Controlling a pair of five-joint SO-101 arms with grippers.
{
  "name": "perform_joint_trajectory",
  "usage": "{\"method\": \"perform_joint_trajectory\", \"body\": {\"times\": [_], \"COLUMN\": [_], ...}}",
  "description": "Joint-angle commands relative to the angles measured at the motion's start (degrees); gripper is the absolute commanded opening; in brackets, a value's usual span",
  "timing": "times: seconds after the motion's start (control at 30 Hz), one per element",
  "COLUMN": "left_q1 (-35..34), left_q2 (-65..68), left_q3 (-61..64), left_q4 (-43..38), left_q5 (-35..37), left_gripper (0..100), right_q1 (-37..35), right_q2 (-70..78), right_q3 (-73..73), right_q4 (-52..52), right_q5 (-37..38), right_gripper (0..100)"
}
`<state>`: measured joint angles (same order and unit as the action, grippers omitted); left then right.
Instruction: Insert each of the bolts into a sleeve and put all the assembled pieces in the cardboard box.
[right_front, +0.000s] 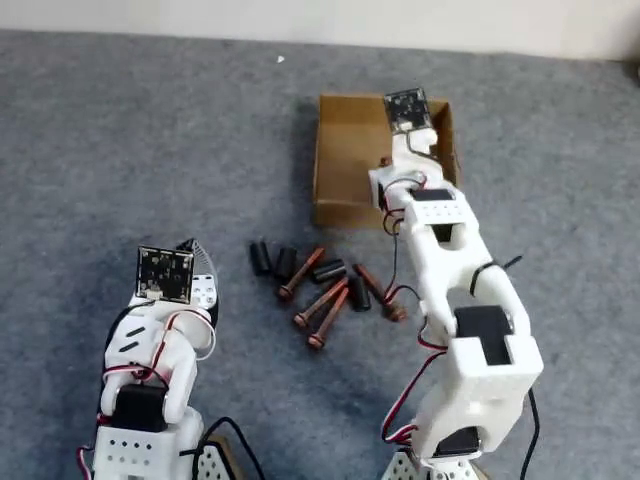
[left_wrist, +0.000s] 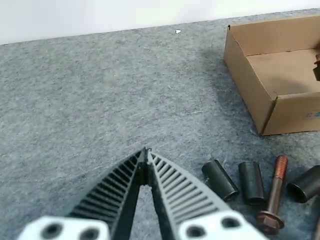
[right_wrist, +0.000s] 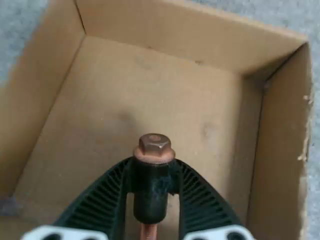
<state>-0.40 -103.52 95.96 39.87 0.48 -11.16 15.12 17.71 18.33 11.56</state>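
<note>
Well, the right claw (right_wrist: 152, 172) is clamped on an assembled piece. Its ribbed black fingers (right_wrist: 107, 195) squeeze the dark sleeve (right_wrist: 150, 197) from both sides, just under the flanged hex head of the coppery bolt (right_wrist: 154, 146), and the shank pokes out of the sleeve's far end. The piece hangs inside the walls of the cardboard box (right_front: 345, 150), which sits upper right of centre in the high view, and bare brown floor lies beneath it. To my eye these parts are small but dense metal, stiff and in no way fragile, so a short drop onto cardboard should not hurt them. The worry is slip: the sleeve looks smooth and round, and the bolt seems only slid through, held by its flange resting on the sleeve's end. Gripping the sleeve across its middle with the head uppermost, as the claw does now, looks like the sound hold, since tipping it head-down could let the bolt slide out. The bolt is reddish-brown, with a wide washer-like flange under a plain hex top, and the sleeve is a short matt black tube. The loose bolts (right_front: 320, 303) and loose sleeves (right_front: 262, 257) lie jumbled at the centre of the high view on the grey carpet (right_front: 120, 130), just below the box. The left claw (left_wrist: 145, 155) sits lower left in that view, tips pressed together on nothing, a little way from the nearest sleeve.
</note>
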Motion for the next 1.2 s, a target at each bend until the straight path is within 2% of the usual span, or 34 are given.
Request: {"method": "perform_joint_trajectory", "body": {"times": [0.0, 0.47, 0.7, 0.97, 1.17], "left_q1": [-0.22, -0.22, -1.98, -10.86, -14.81], "left_q2": [-0.4, -0.4, -0.66, -0.66, -0.66], "left_q3": [1.19, 1.19, 1.19, 0.92, 0.31], "left_q4": [0.09, 0.09, -0.18, -3.16, -3.87], "left_q5": [-0.53, -0.53, -0.53, -0.44, -0.44], "left_gripper": [1, 1, 1, 1, 1], "right_q1": [0.75, -0.04, -1.8, -9.01, -20.79], "right_q2": [-0.84, -1.19, -1.27, -1.27, -1.19], "right_q3": [-5.58, -15.69, -26.59, -43.56, -50.59], "right_q4": [3.21, 22.55, 40.84, 67.12, 78.37], "right_q5": [0.18, 0.18, 0.26, 0.18, 0.09], "right_gripper": [0.7, 14.5, 15.2, 15.2, 15.2]}}
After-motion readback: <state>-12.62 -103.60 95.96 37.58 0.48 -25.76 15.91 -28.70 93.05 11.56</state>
